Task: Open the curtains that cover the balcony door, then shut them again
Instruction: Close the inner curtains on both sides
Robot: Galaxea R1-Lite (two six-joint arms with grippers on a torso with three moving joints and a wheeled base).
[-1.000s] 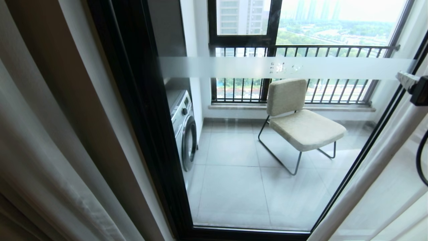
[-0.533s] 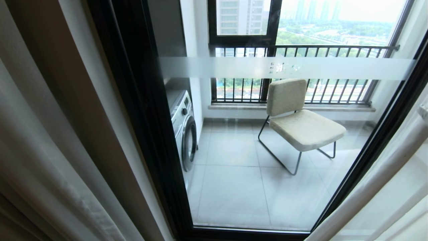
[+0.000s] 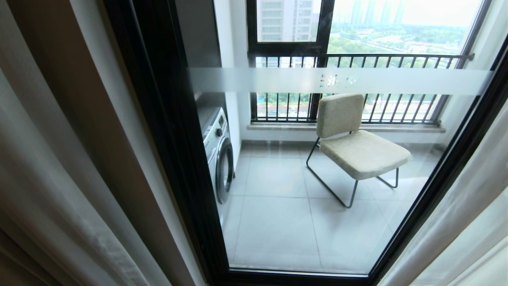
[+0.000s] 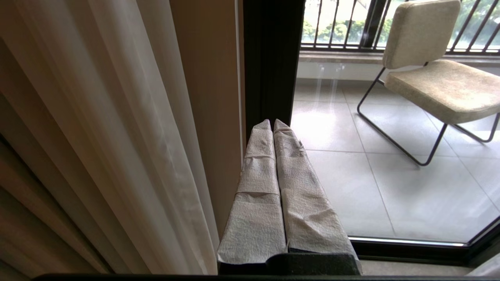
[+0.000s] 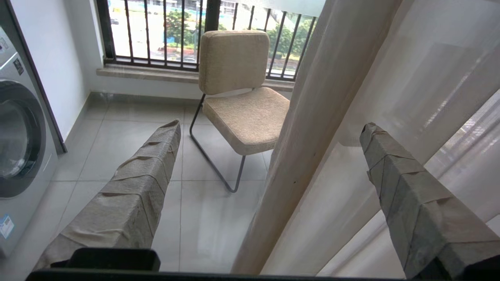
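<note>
The balcony door is a clear glass panel in a black frame with a frosted band, and it stands uncovered. The curtains hang bunched at both sides: beige drape and sheer at the left, white sheer at the right. Neither arm shows in the head view. My left gripper is shut and empty, pointing at the door frame beside the left curtain. My right gripper is open wide. A beige curtain fold and sheer hang ahead between its fingers, ungripped.
Behind the glass stand a beige chair on a metal frame and a washing machine on the tiled balcony floor. A black-framed window with a barred railing closes the far side.
My right gripper, at the head view's right edge a second ago, has dropped out of that view. The right curtain edge has slid right, baring more of the black door frame.
</note>
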